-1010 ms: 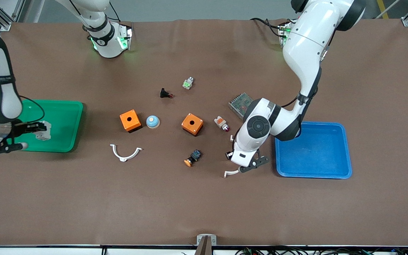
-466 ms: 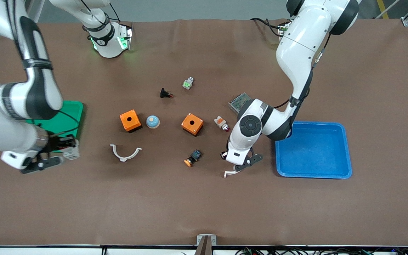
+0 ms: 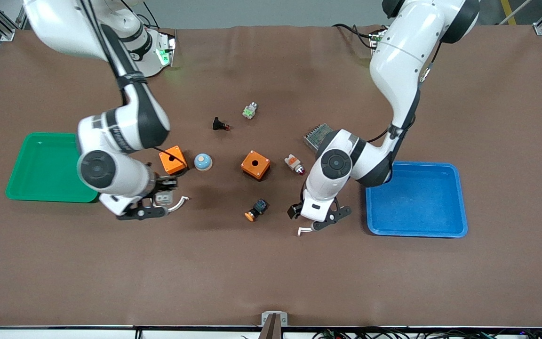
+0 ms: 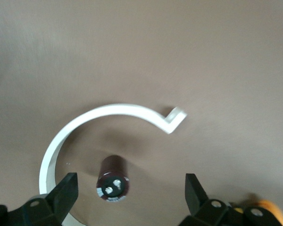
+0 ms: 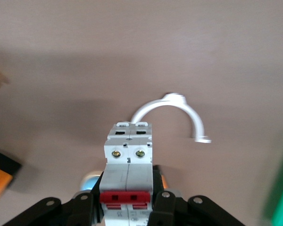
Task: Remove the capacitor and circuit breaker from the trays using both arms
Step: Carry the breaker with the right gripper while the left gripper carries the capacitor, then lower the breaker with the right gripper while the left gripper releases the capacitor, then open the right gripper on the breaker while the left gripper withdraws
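Observation:
The capacitor [image 4: 112,180], a small dark cylinder with two silver dots on its end, lies on the table inside a white curved clamp [image 4: 108,113]. My left gripper [image 4: 129,194] is open just above it, one finger on each side and neither touching. In the front view the left gripper [image 3: 320,220] hides the capacitor. My right gripper [image 5: 127,205] is shut on the breaker [image 5: 128,162], a white block with red levers. In the front view the right gripper [image 3: 157,203] holds it over a second white clamp [image 3: 179,202], beside an orange box [image 3: 173,159].
A green tray [image 3: 45,165] is at the right arm's end and a blue tray [image 3: 417,197] at the left arm's end. Between them lie a second orange box [image 3: 255,165], a blue dome [image 3: 203,161], an orange-capped button [image 3: 255,210], a white-orange part [image 3: 294,163] and a grey mesh box [image 3: 318,134].
My right arm has swung from the green tray toward the table's middle with the breaker in its grip. My left gripper has shifted slightly over its clamp and opened wider.

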`<act>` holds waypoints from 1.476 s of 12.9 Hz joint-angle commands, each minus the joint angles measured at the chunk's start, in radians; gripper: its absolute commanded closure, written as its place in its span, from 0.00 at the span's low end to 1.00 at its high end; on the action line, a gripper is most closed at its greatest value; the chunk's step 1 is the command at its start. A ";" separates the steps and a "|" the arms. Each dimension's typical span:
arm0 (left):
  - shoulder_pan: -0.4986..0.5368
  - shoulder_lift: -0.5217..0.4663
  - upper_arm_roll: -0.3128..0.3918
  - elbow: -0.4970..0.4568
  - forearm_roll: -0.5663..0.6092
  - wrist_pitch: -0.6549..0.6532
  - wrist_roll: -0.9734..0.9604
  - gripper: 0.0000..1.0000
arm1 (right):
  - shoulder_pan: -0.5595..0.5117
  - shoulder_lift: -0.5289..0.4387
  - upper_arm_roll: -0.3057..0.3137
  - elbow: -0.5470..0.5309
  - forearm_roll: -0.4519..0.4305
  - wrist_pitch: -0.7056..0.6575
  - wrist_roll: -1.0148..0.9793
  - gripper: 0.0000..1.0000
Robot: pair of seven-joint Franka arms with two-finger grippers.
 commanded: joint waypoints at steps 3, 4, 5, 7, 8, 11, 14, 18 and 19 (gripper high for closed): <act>0.062 -0.197 0.018 -0.010 0.009 -0.152 0.048 0.00 | 0.092 0.153 -0.013 0.150 0.059 0.002 0.109 0.91; 0.085 -0.231 0.018 -0.007 0.011 -0.232 0.130 0.00 | 0.101 0.168 -0.013 0.150 0.074 0.045 0.129 0.91; 0.115 -0.260 0.018 -0.007 0.009 -0.283 0.180 0.00 | 0.110 0.186 -0.013 0.150 0.077 0.076 0.141 0.91; 0.159 -0.319 0.018 -0.009 0.035 -0.376 0.206 0.00 | 0.124 0.220 -0.013 0.150 0.076 0.119 0.180 0.91; 0.174 -0.345 0.018 -0.009 0.076 -0.409 0.223 0.00 | 0.124 0.242 -0.013 0.150 0.076 0.143 0.183 0.91; 0.208 -0.405 0.018 -0.009 0.184 -0.488 0.330 0.00 | 0.126 0.286 -0.013 0.146 0.077 0.206 0.181 0.90; 0.276 -0.484 0.016 -0.009 0.196 -0.567 0.525 0.00 | 0.126 0.286 -0.013 0.146 0.082 0.207 0.183 0.01; 0.360 -0.580 0.008 -0.012 0.178 -0.686 0.674 0.00 | 0.115 0.170 -0.022 0.152 0.080 0.188 0.217 0.00; 0.377 -0.595 0.007 -0.012 0.164 -0.703 0.701 0.00 | 0.107 0.129 -0.027 0.152 0.070 0.187 0.215 0.00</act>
